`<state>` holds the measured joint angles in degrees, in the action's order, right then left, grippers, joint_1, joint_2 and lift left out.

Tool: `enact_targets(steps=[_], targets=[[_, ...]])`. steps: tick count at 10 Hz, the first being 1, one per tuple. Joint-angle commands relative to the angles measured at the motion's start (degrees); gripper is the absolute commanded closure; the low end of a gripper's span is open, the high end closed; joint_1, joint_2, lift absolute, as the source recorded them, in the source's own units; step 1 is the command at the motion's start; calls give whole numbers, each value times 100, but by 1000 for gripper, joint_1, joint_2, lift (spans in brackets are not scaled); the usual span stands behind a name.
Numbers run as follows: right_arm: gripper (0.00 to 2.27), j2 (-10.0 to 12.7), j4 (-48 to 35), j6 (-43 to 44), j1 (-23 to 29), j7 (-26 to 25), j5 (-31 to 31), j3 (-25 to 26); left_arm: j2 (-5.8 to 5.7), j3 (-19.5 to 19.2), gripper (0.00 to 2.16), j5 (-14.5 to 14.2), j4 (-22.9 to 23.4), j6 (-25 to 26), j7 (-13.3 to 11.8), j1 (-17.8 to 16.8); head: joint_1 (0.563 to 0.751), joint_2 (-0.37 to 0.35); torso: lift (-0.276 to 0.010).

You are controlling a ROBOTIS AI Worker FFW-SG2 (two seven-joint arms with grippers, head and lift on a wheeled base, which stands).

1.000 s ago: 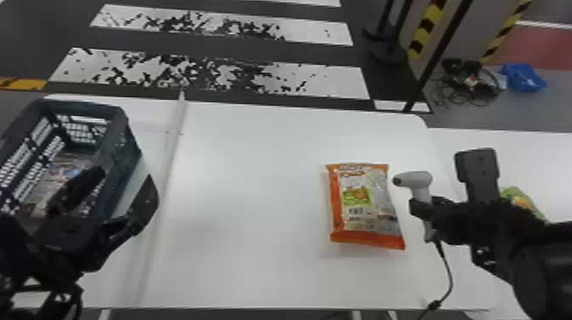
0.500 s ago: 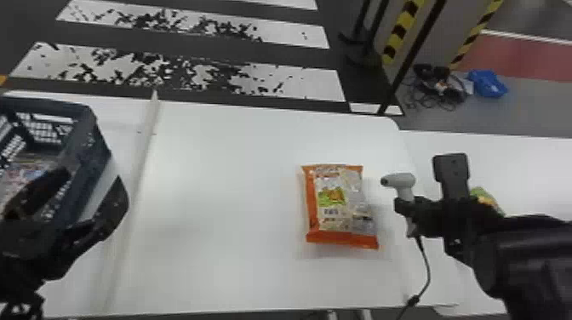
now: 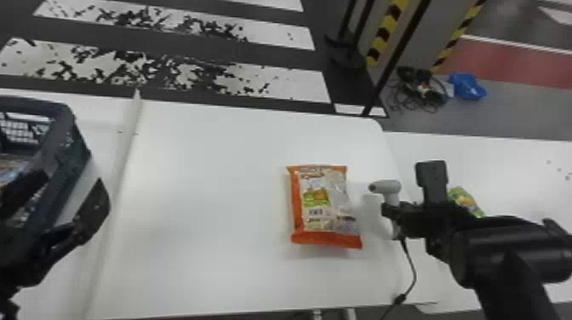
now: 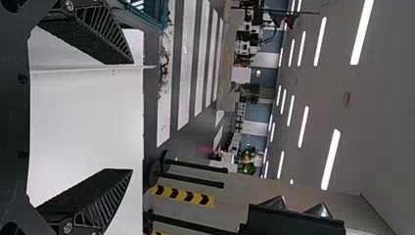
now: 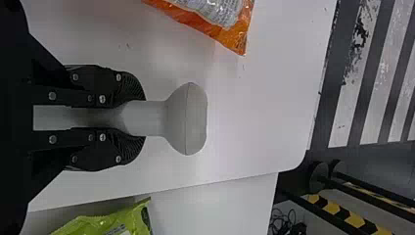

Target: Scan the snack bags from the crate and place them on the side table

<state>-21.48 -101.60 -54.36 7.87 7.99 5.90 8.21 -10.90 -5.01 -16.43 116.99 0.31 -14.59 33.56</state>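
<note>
Background: dark floor with worn white stripes (image 3: 191, 76) across the top of the head view, smooth matte white table (image 3: 213, 204) below. Orange snack bag (image 3: 324, 208) lies flat on it, right of centre; label up, what looks like a barcode (image 3: 316, 211) near its middle. Right gripper (image 5: 142, 117) is clamped on the scanner (image 3: 388, 187), just beside the bag. Left gripper (image 4: 132, 117) has its fingers apart, lower left, by the crate (image 3: 64, 157).

Step, my read: set the scanner down beside this bag. Bring the scanner down to the table, then open the right gripper. Leave slack in the cable (image 3: 413, 266). Don't press on the film; it'll slide or crease the code.

Materials: bag is glossy crinkled film, pillow-shaped, flat sealed ends. Scanner is smooth pale plastic, rounded head. Crate is rigid dark lattice. Green bag (image 3: 467, 202) sits far right on what I take as the side table (image 3: 523, 170).
</note>
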Motion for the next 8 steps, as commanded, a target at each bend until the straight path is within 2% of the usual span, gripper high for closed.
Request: enact_targets(steps=[1,2,3,4,6,7,8], targets=[[2253,-6,202,149,-49,0,-1,-21,1,0,87,0,0,0,0,10,695,-239,-81],[2199,-6,272,202,-49,0,8,-30,1,0,87,0,0,0,0,10,695,-242,-81],[2047,-6,307,202,-58,0,17,-39,1,0,87,0,0,0,0,10,695,-243,-81],[1683,-6,342,237,-58,0,78,-39,-8,0,87,0,0,0,0,10,695,-244,-81],[282,3,378,254,-58,0,166,-39,-17,0,87,0,8,0,-9,10,695,-242,-81],[80,3,360,254,-58,-8,175,-13,-17,0,87,0,8,0,0,10,695,-239,-81],[76,3,298,237,-49,-17,228,31,-17,0,87,0,8,0,0,10,695,-238,-81]])
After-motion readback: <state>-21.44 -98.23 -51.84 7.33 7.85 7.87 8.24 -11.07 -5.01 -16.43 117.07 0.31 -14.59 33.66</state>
